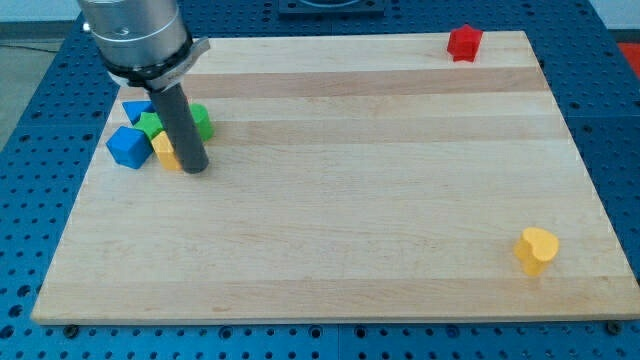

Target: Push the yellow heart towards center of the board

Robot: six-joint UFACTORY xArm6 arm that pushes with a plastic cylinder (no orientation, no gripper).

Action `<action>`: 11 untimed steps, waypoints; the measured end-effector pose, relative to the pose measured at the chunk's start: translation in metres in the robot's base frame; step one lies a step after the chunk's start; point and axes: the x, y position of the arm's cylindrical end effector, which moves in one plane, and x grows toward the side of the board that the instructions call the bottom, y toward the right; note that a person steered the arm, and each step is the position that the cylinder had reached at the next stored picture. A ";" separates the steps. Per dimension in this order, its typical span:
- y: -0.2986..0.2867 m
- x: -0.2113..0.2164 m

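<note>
The yellow heart [536,249] lies near the board's [350,250] lower right corner, well apart from my tip [196,168]. My tip, a plain rod that cannot open or pinch, stands beside the block cluster [150,135] at the view's left. The heart seems light, stiff and may rotate; I judge pushing its right side best.

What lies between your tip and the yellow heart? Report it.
Nothing: in the camera view only bare board runs from my tip, at the view's left, to the yellow heart near the lower right corner.
</note>
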 end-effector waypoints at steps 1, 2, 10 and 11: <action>0.076 0.000; 0.173 0.000; 0.254 0.097; 0.199 0.092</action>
